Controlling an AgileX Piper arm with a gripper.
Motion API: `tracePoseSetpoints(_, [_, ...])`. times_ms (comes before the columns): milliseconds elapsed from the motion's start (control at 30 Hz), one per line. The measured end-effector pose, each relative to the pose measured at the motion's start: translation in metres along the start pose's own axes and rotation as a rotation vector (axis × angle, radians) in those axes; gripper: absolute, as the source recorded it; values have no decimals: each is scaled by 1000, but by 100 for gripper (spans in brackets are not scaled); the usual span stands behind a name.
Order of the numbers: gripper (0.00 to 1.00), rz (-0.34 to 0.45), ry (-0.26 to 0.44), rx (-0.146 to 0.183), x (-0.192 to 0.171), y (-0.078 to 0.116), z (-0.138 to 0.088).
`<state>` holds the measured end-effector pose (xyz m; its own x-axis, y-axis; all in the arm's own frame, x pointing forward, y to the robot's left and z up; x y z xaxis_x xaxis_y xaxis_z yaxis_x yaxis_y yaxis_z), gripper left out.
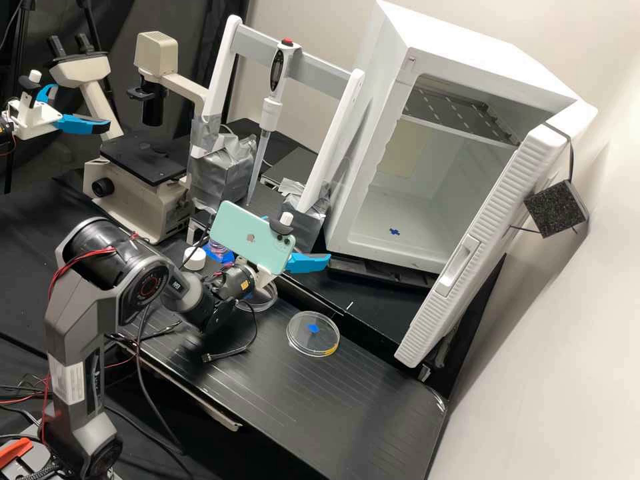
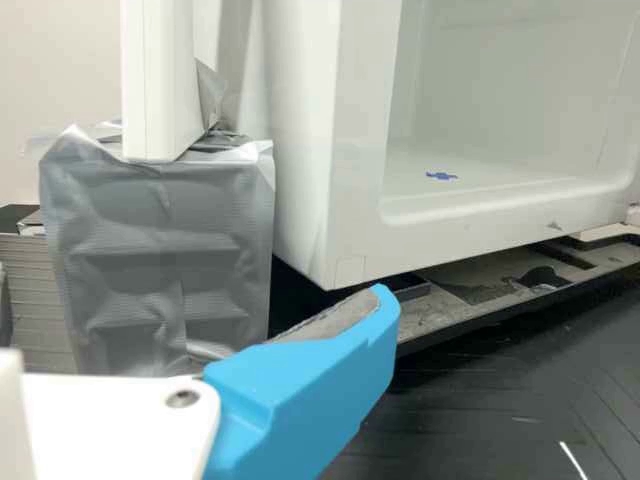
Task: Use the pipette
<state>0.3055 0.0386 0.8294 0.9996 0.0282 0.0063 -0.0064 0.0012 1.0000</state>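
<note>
The gripper (image 1: pixel 303 239) is over the bench near the incubator's lower front corner, its fingers spread and nothing seen between them; one blue finger points right, and a bit of the other peeks over the phone. In the wrist view one finger of the gripper (image 2: pixel 375 315) shows before the taped block and incubator. A white pipette (image 1: pixel 269 113) with a red top hangs near upright from the rack's grey crossbar (image 1: pixel 327 66), behind and left of the gripper. A round clear dish (image 1: pixel 304 347) with a blue mark lies on the bench in front of the gripper.
The open white incubator (image 1: pixel 380 80) stands at the right, its door swung forward. A microscope (image 1: pixel 143 193), a taped rack foot (image 2: pixel 160 260) and a white cap (image 1: pixel 194 259) are around the back left. A phone (image 1: pixel 247 233) is mounted on the wrist; a second dish lies partly behind it.
</note>
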Motion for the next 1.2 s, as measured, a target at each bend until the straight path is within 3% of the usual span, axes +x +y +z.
tracePoseSetpoints(500, [100,3,7,5,-17,2,0])
tracePoseSetpoints(633, [100,32,71,25,-33,8,-9])
tracePoseSetpoints(800, [100,82,155,23,-50,23,-27])
tracePoseSetpoints(1000, [100,143,300,18,-67,44,-68])
tracePoseSetpoints(1200, [100,125,400,7,-67,57,-112])
